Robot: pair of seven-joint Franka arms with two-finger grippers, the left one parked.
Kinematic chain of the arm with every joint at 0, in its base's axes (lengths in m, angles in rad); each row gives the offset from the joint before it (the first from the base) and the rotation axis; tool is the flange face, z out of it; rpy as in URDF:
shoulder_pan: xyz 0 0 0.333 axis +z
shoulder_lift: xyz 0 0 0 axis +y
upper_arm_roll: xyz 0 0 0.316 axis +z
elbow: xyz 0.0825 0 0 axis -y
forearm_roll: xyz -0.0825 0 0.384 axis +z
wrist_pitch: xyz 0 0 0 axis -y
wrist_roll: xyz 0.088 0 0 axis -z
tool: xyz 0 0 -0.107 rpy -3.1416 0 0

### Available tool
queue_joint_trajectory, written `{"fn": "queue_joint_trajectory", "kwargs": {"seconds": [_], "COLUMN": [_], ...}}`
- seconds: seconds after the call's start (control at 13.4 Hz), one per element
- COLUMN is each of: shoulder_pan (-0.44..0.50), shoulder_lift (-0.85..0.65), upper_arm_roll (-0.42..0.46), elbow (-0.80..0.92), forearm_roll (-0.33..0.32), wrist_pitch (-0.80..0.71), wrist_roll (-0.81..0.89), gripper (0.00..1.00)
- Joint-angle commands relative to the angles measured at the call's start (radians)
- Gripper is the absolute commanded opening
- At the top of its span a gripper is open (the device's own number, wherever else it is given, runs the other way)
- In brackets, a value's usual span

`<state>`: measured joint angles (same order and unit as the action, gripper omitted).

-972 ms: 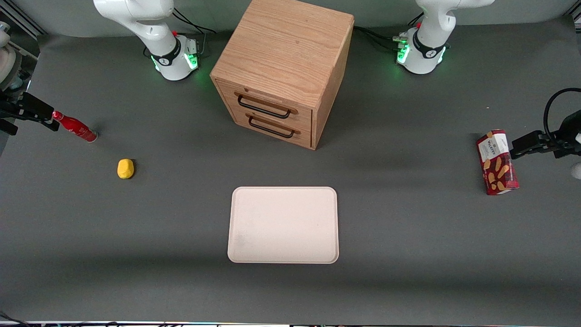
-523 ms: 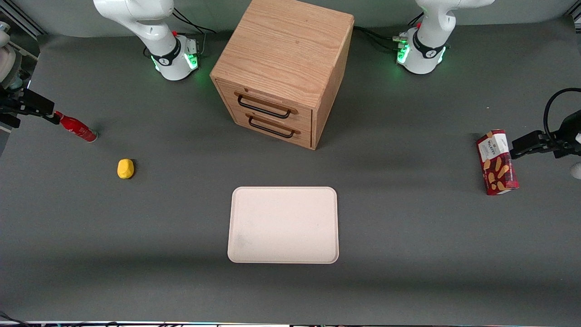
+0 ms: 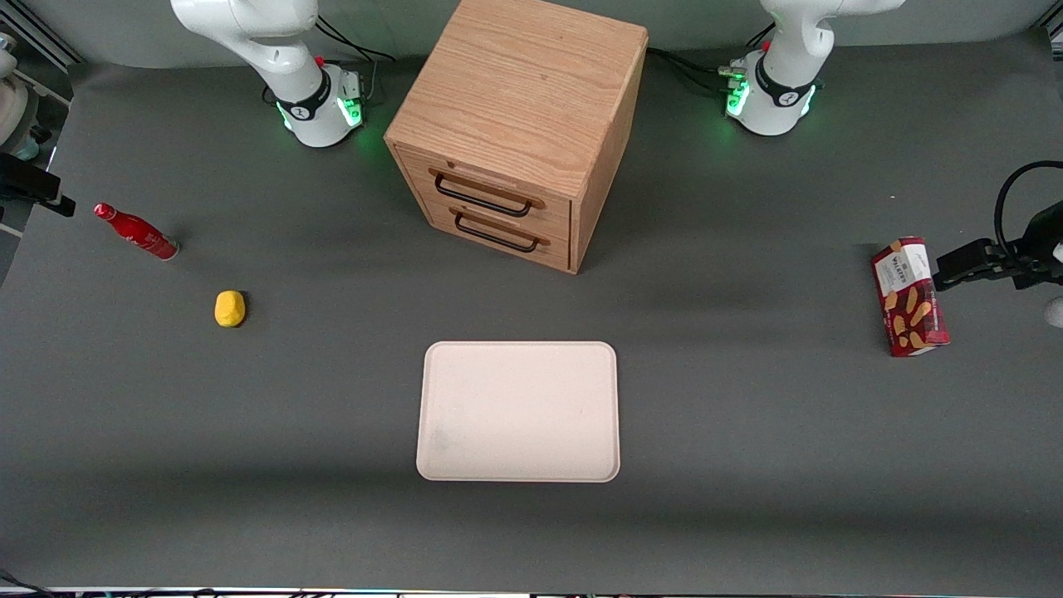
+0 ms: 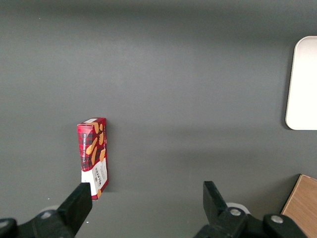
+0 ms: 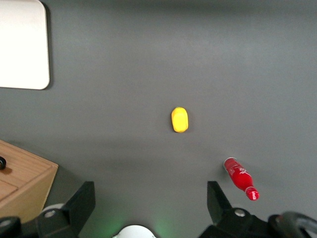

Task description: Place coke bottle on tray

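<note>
The coke bottle (image 3: pixel 134 232), small, red and capped, lies on the grey table toward the working arm's end. It also shows in the right wrist view (image 5: pixel 240 178). My right gripper (image 3: pixel 37 189) hangs at the table's end, apart from the bottle and a little farther from the front camera than it. In the right wrist view the gripper (image 5: pixel 150 198) is open and empty, with the bottle outside its fingers (image 5: pixel 217 197). The cream-pink tray (image 3: pixel 519 411) lies flat near the table's middle, nearer the front camera than the cabinet. Its corner also shows in the right wrist view (image 5: pixel 22 44).
A small yellow object (image 3: pixel 229 308) lies between the bottle and the tray, nearer the bottle. A wooden two-drawer cabinet (image 3: pixel 519 124) stands at mid-table. A red snack box (image 3: pixel 909 296) lies toward the parked arm's end. The working arm's base (image 3: pixel 320 108) stands beside the cabinet.
My gripper has drawn back from the bottle's cap toward the table's end. The bottle, now fully in view, has not moved.
</note>
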<state>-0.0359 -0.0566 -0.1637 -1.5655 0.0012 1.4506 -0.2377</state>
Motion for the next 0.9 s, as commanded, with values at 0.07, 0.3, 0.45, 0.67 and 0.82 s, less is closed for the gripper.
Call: {"fn": "queue_joint_trajectory", "kwargs": {"seconds": [0.07, 0.3, 0.45, 0.67, 0.82], "shoulder_pan": [0.01, 0.017, 0.017, 0.017, 0.017], "shoulder_lift": [-0.115, -0.187, -0.224, -0.299, -0.316], "upper_arm_roll": [-0.051, -0.127, -0.203, -0.292, -0.327], "elbow": [-0.126, -0.197, -0.25, -0.344, -0.37], "forearm_roll": [-0.082, -0.132, -0.141, -0.181, -0.182], "wrist_pitch": [0.034, 0.054, 0.076, 0.129, 0.129], "wrist_roll": [-0.135, -0.21, -0.296, -0.351, -0.394], "gripper": [1.0, 1.0, 1.0, 1.0, 1.0]}}
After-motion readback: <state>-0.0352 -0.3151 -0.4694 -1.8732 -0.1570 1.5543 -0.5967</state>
